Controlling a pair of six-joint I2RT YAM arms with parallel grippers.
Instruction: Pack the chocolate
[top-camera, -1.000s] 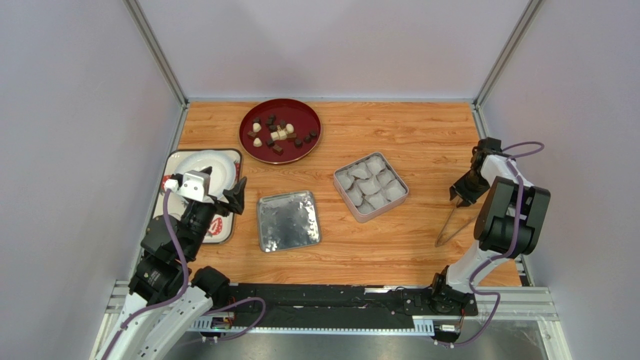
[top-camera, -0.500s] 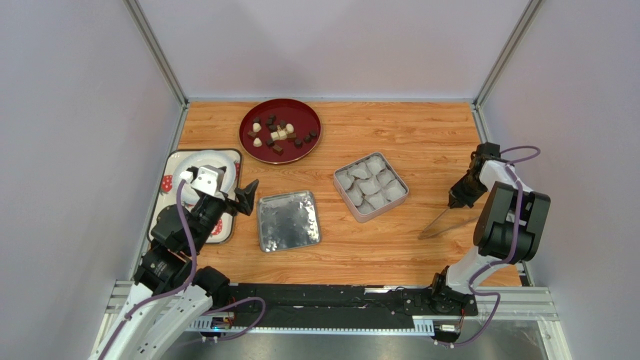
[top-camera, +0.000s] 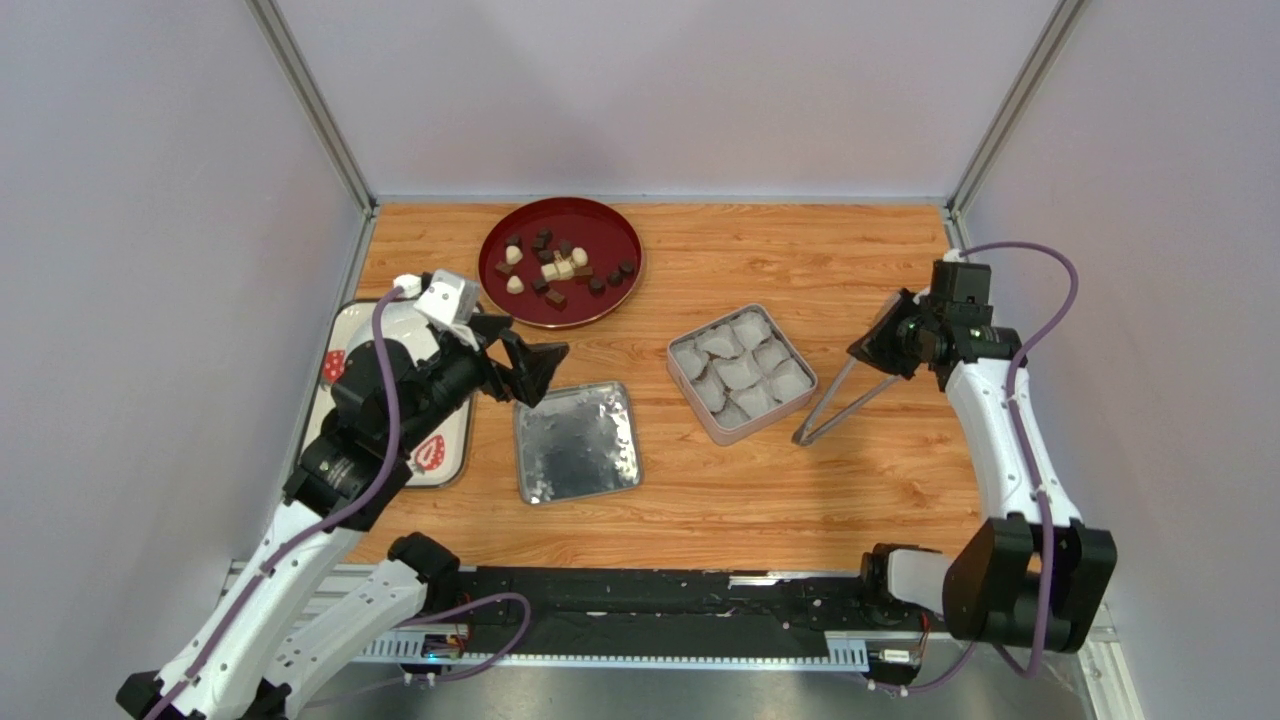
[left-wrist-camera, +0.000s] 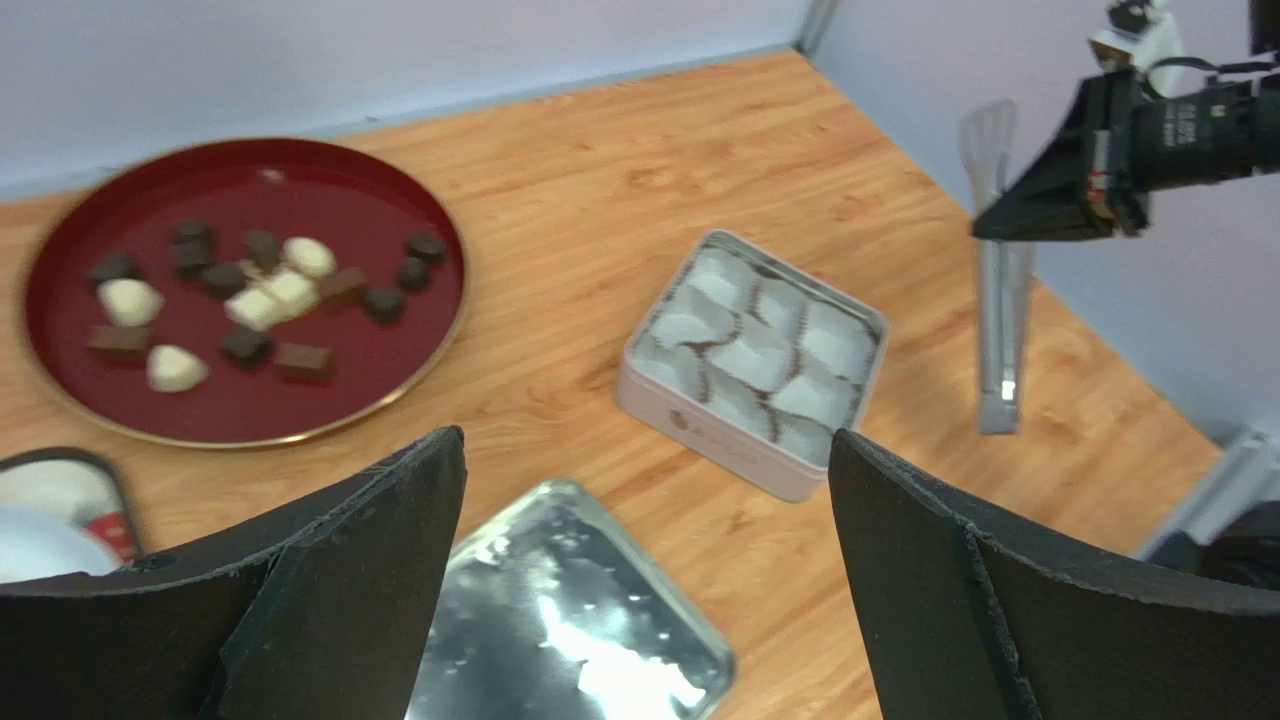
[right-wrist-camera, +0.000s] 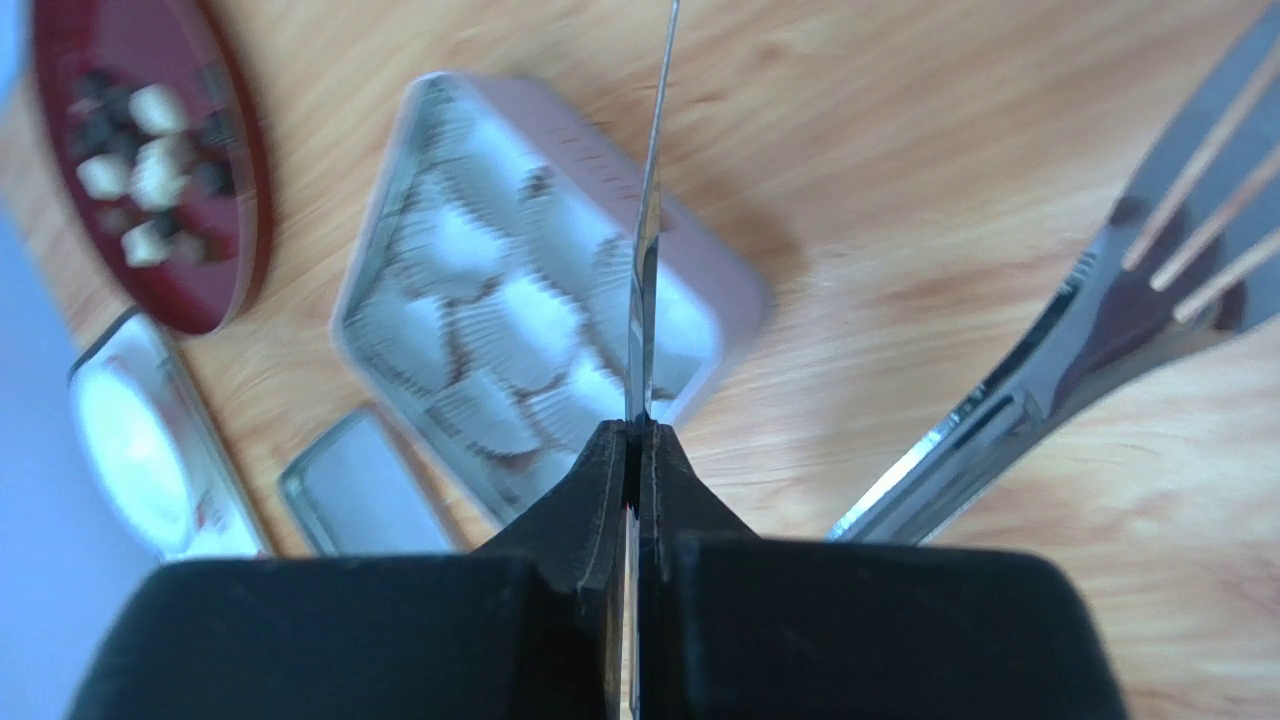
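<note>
- Chocolate (top-camera: 559, 270): small pieces, mostly dark brown, a few cream-white, blocky or rounded, bunched mid red plate (top-camera: 609, 228) at the far side of the tabletop.
- Tin (top-camera: 775, 416) stands apart from the plate; its white liner cups look empty.
- Right tool (right-wrist-camera: 634, 450): pinched shut on one blade of the tongs (right-wrist-camera: 1037, 383); the other blade splays free.
- Left tool (top-camera: 529, 368): gaping wide, holding nothing.
- Risk, as I judge it: a single-blade grip lets the tongs swivel, scattering pieces or crushing a liner.

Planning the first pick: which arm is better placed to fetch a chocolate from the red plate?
Probably right: the right hand holds the tongs, hinge end near the tin. The left hand is open, empty.
</note>
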